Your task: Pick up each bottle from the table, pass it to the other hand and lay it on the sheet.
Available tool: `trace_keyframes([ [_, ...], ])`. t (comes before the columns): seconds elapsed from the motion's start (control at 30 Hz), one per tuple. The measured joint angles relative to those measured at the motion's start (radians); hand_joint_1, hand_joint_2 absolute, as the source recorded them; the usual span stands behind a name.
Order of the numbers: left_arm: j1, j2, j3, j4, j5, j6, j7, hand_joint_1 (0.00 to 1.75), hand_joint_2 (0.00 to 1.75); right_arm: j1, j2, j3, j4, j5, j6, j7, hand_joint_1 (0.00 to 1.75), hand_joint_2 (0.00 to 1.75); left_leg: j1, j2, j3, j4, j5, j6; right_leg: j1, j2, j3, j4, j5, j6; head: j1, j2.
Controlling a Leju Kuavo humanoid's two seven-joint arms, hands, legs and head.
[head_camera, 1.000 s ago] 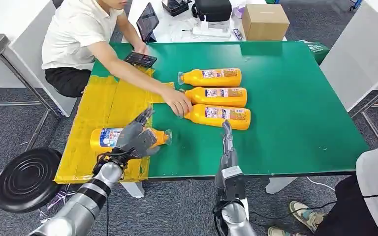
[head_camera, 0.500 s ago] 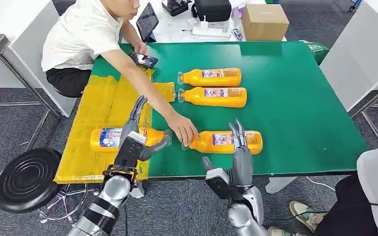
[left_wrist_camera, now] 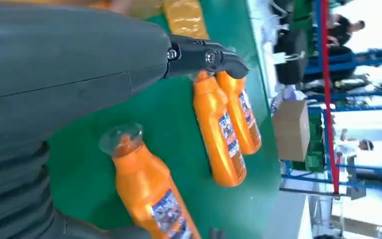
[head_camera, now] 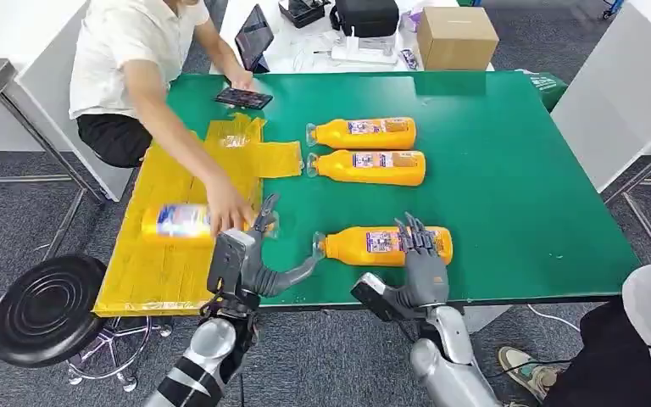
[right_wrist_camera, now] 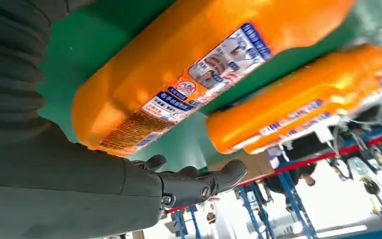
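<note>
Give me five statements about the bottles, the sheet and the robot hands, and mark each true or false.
1. Three bottles lie on bare green table. True: the near bottle, the middle bottle and the far bottle.
2. The right robot hand is at the near bottle's base end. True.
3. The left robot hand holds a bottle. False: it holds nothing, fingers apart.
4. A person's hand is on the bottle on the yellow sheet. True.
5. The bottles on the table stand upright. False: all lie on their sides.
</note>
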Motion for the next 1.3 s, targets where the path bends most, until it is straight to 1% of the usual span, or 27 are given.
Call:
trace_keyframes([
  [0.07,-0.012,-0.007,-0.005,0.013,0.032,0.003,0.013,0.0,1.75,-0.027,-0.005,0.0,0.035,0.016,0.007,0.02,0.0,1.75,0.0,0.0,0.0,0.0,0.0,0.0,0.0,0.0,0.0,0.0,0.0,0.0,0.0,0.0],
  [0.23,-0.032,-0.015,-0.027,0.047,0.14,-0.021,0.072,0.0,1.75,-0.094,-0.023,0.006,0.1,0.096,0.08,0.114,0.0,1.75,0.0,0.0,0.0,0.0,0.0,0.0,0.0,0.0,0.0,0.0,0.0,0.0,0.0,0.0],
  [0.47,-0.065,-0.018,-0.051,0.106,0.247,-0.056,0.113,0.0,1.75,-0.169,-0.058,0.022,0.161,0.136,0.115,0.152,0.0,1.75,0.0,0.0,0.0,0.0,0.0,0.0,0.0,0.0,0.0,0.0,0.0,0.0,0.0,0.0],
  [0.6,-0.079,-0.018,-0.055,0.131,0.283,-0.061,0.132,0.0,1.75,-0.19,-0.072,0.024,0.183,0.127,0.176,0.166,0.0,1.75,0.0,0.0,0.0,0.0,0.0,0.0,0.0,0.0,0.0,0.0,0.0,0.0,0.0,0.0],
  [0.87,-0.101,-0.016,-0.055,0.164,0.331,-0.07,0.182,0.0,1.75,-0.25,-0.098,0.04,0.212,0.057,0.415,0.206,0.0,1.75,0.0,0.001,0.001,0.0,0.0,0.0,0.0,0.0,0.001,0.0,0.0,0.0,0.0,0.0],
  [1.1,-0.113,-0.014,-0.055,0.179,0.334,-0.07,0.184,0.0,1.75,-0.268,-0.109,0.052,0.222,0.045,0.453,0.21,0.0,1.75,0.0,0.0,0.002,0.001,0.001,0.001,0.0,0.0,0.002,0.0,0.0,0.0,0.0,0.0],
  [1.13,-0.113,-0.014,-0.055,0.179,0.334,-0.07,0.186,0.0,1.75,-0.274,-0.114,0.059,0.223,0.04,0.471,0.215,0.07,1.75,0.0,0.0,0.002,0.001,0.001,0.001,0.0,0.0,0.002,0.0,0.0,0.0,0.0,0.0],
  [1.17,-0.114,-0.014,-0.055,0.179,0.334,-0.071,0.187,0.0,1.75,-0.281,-0.118,0.063,0.225,0.037,0.491,0.217,1.5,1.75,0.0,0.0,0.002,0.001,0.001,0.001,0.0,0.0,0.002,0.0,0.0,0.0,0.0,0.0],
  [1.2,-0.114,-0.014,-0.056,0.179,0.334,-0.074,0.187,0.0,1.75,-0.286,-0.123,0.067,0.228,0.032,0.507,0.217,1.75,1.75,0.0,-0.001,0.002,0.001,0.001,0.001,0.0,0.0,0.002,0.0,0.0,0.0,0.0,0.0],
  [1.3,-0.114,-0.014,-0.064,0.179,0.337,-0.077,0.188,0.0,1.75,-0.302,-0.143,0.08,0.239,0.015,0.55,0.201,1.75,1.75,0.0,-0.001,0.002,0.002,0.0,0.001,0.0,-0.001,0.003,0.0,0.0,0.0,0.0,0.0],
])
